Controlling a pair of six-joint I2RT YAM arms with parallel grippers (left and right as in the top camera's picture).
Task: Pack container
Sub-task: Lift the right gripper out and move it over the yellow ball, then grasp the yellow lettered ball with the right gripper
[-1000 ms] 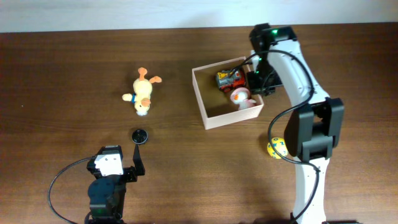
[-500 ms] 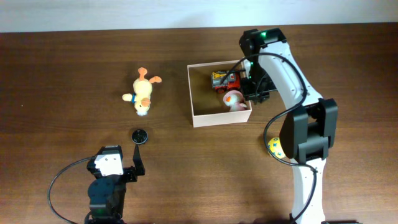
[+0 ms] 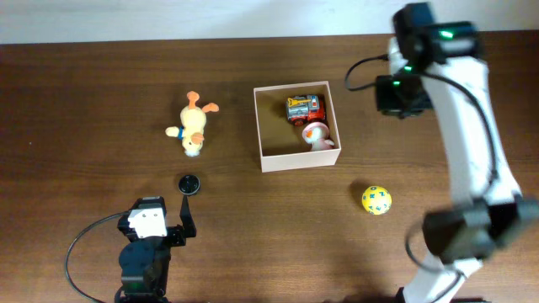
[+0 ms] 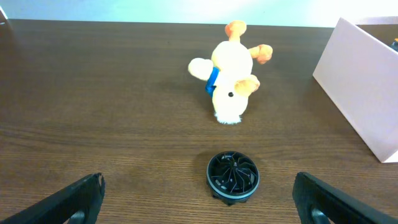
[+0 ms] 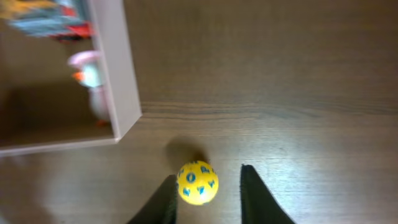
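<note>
This looks like a robot lab: a plain brown wooden worktop (image 3: 76,76) carries a left arm (image 3: 147,252) at 7 o'clock, a right arm (image 3: 472,126) at 3 o'clock, and a loose black cable (image 3: 80,240). A pale wall (image 3: 168,21) is at 12 o'clock.

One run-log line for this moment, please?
right end effector open | left end effector open | container holds truck, figurine | ball outside
</note>
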